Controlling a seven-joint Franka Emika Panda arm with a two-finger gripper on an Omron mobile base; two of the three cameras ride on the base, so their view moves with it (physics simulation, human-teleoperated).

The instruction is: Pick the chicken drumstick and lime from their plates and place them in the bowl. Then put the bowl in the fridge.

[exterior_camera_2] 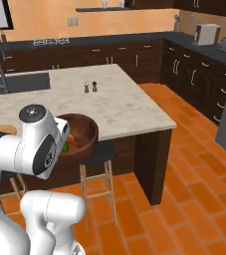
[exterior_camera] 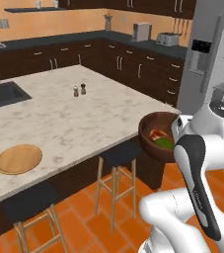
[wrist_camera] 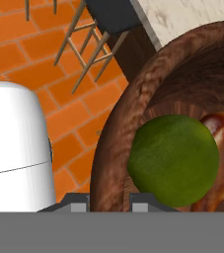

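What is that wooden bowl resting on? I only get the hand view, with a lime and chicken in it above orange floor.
Observer: Nothing. In the left base view the bowl hangs in the air just off the island counter's edge, near a stool.
Operator: Where might it go?
Observer: Probably the fridge, which stands well off to its right.
Operator: Any plates around?
Observer: An empty tan plate lies on the counter.

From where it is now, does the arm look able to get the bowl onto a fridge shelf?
Probably not. The bowl, with the lime and drumstick inside, is held off the counter, but the fridge stands well beyond it across the floor, with its door open and nothing visible between them.
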